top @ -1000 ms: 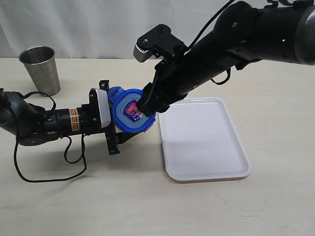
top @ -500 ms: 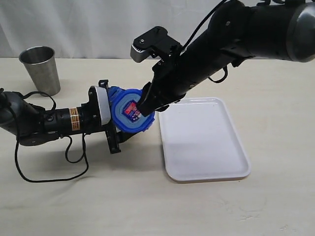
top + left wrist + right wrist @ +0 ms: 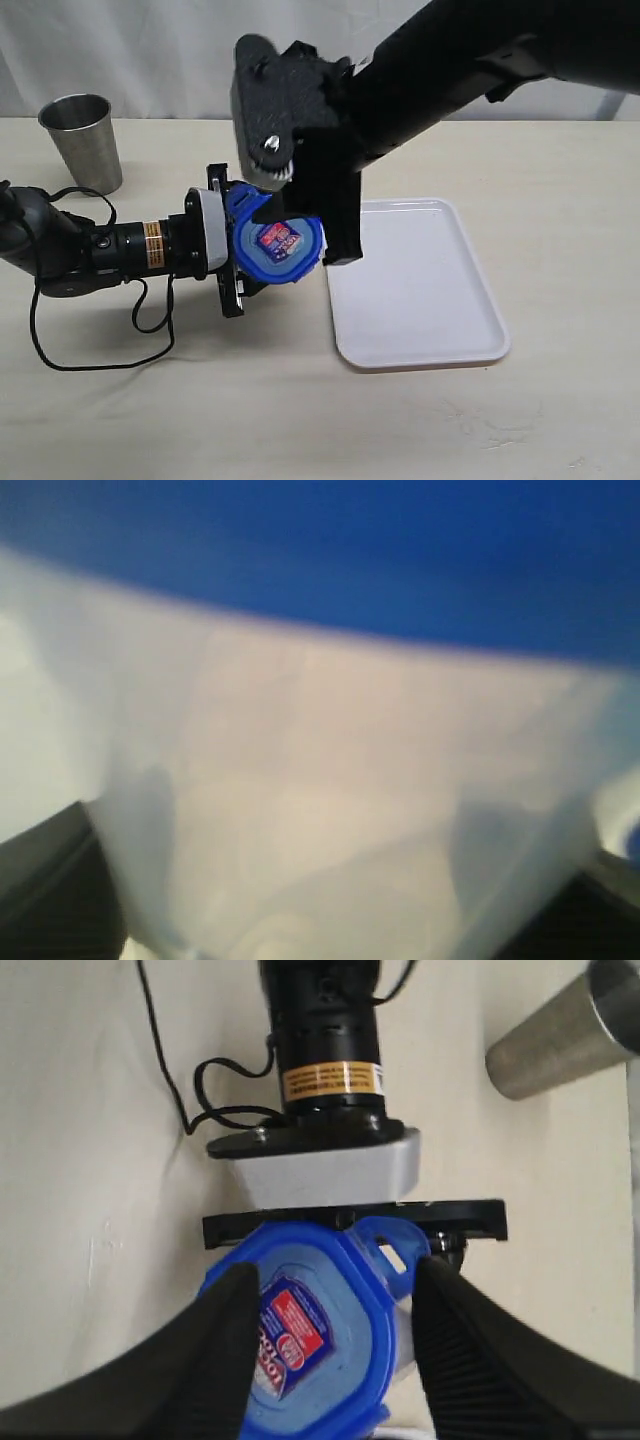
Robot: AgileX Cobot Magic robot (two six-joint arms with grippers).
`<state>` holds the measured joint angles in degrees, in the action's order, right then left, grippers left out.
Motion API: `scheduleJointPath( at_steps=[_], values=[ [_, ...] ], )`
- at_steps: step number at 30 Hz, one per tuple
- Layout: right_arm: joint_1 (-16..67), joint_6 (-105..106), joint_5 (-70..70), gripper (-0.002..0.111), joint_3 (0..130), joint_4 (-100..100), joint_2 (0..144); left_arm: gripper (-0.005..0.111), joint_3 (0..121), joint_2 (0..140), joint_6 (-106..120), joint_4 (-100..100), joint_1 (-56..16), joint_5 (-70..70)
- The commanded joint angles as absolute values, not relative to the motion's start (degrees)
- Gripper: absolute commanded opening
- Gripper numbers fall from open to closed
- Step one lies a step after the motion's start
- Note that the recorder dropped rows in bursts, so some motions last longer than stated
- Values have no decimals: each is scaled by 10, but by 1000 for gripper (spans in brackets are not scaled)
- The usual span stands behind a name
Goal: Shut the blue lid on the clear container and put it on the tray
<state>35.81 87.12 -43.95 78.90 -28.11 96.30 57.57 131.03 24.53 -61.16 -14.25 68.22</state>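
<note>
The left end effector [image 3: 240,242] is clamped on the clear container [image 3: 330,810], which is upright. Its axis runs across that arm and its mouth points up. The blue lid [image 3: 300,1340] sits on that mouth between the widely spread fingers of the right end effector [image 3: 335,1272]; contact cannot be confirmed. The tray [image 3: 420,340] lies just beside it.

I can read nothing for certain. The blue lid [image 3: 283,243] carries a small red, white and blue label [image 3: 290,1332], but its print is too blurred for me. An orange band [image 3: 331,1082] on the left arm [image 3: 95,250] bears tiny black print, also illegible.
</note>
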Motion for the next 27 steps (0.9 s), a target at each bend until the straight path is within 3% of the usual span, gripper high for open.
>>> scheduleJointPath(
  at_steps=[1, 10, 22, 27],
  values=[
    [425, 842, -395, 46, 790, -123, 969, 0, 575, 1310, 289, -602, -147, 700],
    [481, 712, -353, 46, 807, 111, 1023, 0, 575, 1310, 287, -601, -147, 695],
    [481, 616, -544, 46, 930, 177, 1115, 0, 575, 1310, 282, -594, -147, 694],
    [481, 642, -559, 46, 932, 168, 1126, 0, 575, 1310, 276, -593, -147, 694]
  ],
)
